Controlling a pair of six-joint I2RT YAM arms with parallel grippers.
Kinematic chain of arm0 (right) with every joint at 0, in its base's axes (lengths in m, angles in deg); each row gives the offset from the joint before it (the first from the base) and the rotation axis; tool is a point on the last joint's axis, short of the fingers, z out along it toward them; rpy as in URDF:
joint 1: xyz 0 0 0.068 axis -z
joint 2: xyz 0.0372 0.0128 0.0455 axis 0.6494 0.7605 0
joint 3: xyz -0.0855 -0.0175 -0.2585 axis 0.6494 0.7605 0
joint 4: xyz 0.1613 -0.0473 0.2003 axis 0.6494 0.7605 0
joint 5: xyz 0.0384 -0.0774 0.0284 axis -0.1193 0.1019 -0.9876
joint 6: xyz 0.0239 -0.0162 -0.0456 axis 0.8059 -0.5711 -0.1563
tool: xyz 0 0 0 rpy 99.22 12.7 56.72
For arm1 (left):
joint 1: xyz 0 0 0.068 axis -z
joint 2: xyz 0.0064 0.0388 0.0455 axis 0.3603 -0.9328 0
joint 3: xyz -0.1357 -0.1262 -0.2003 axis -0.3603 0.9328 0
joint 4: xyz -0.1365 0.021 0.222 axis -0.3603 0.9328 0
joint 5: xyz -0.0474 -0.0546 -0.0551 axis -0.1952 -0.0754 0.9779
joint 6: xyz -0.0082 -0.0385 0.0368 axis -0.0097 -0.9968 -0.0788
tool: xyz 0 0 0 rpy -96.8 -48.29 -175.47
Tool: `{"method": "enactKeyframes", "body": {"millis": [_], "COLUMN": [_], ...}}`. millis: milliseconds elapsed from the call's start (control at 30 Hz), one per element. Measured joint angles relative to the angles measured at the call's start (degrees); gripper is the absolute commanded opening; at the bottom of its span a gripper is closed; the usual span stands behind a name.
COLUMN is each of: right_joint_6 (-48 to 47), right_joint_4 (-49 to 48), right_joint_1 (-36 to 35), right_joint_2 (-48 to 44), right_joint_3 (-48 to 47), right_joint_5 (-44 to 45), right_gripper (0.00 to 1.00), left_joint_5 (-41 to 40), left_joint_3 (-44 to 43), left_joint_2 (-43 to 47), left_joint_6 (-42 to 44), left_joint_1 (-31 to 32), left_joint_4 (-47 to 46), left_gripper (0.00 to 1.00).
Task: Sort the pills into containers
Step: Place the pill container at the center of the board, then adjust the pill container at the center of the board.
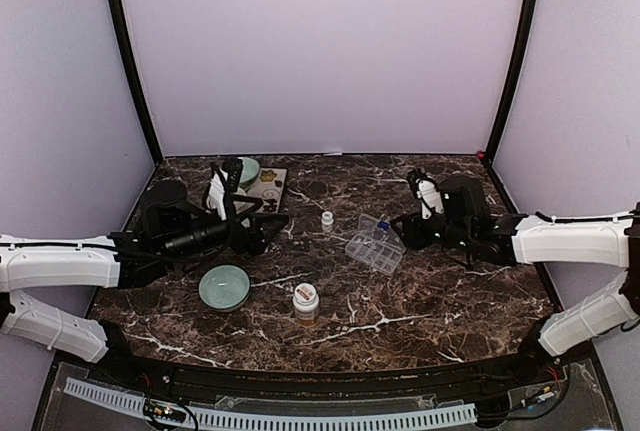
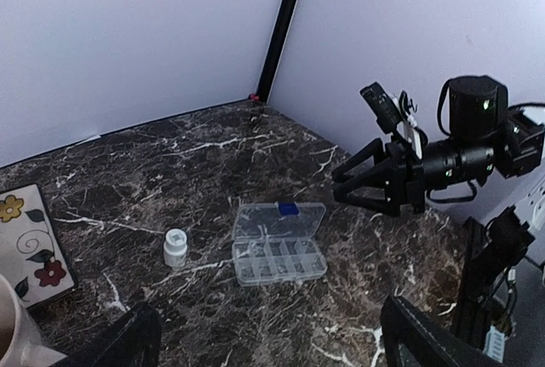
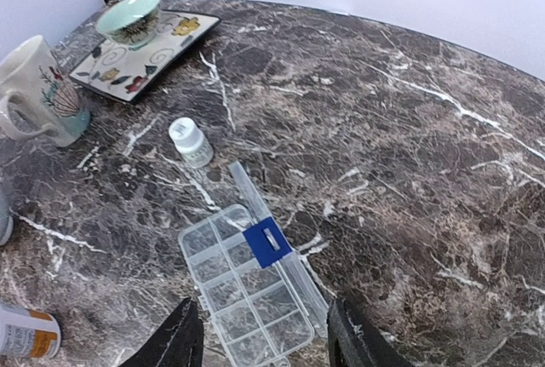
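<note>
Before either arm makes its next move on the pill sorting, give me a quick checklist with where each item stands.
1. Organiser box lid open: ok.
2. Right gripper open, empty: ok.
3. Left gripper open, empty: ok.
4. Small white bottle uncapped: not ok, cap on.
5. Pills located: cannot tell, none visible.

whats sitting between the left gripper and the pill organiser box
A small white-capped bottle stands upright between the left gripper and the pill organiser box, touching neither. The top view shows this best.
</note>
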Motion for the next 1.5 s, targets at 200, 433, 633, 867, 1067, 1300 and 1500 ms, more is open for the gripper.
{"method": "enactKeyframes", "body": {"millis": [200,433,633,867,1067,1300,1500], "right_joint_6": [0.5,0.5,1.7,3.3,3.4,3.4,3.4], "right_joint_4": [2.6,2.9,3.7,4.8,5.6,6.7,7.8], "right_joint_1": [-0.4,-0.5,-0.5,-0.8,-0.8,-0.8,-0.8], "right_joint_2": [5.4,12.6,14.8,13.7,12.9,13.0,13.0], "right_joint_3": [-0.7,-3.9,-5.4,-5.6,-6.5,-7.0,-7.2], "right_joint_5": [2.7,3.7,3.8,3.9,4.2,4.3,4.3], "right_gripper": [0.48,0.47,0.47,0.48,0.48,0.48,0.48], "left_joint_5": [-6.6,-10.5,-10.2,-5.1,-0.8,0.6,2.1], "left_joint_3": [-4.0,-18.8,-37.4,-51.1,-57.7,-59.9,-60.8], "left_joint_2": [-6.8,-21.3,-34.7,-46.4,-52.3,-54.9,-56.1], "left_joint_6": [7.0,16.5,25.3,30.6,32.5,33.7,34.7], "left_joint_1": [4.0,4.6,4.6,3.4,1.3,0.5,0.5], "left_joint_4": [6.3,12.5,19.4,27.3,35.0,40.1,43.6], "left_gripper": [0.89,0.85,0.83,0.75,0.7,0.6,0.55]}}
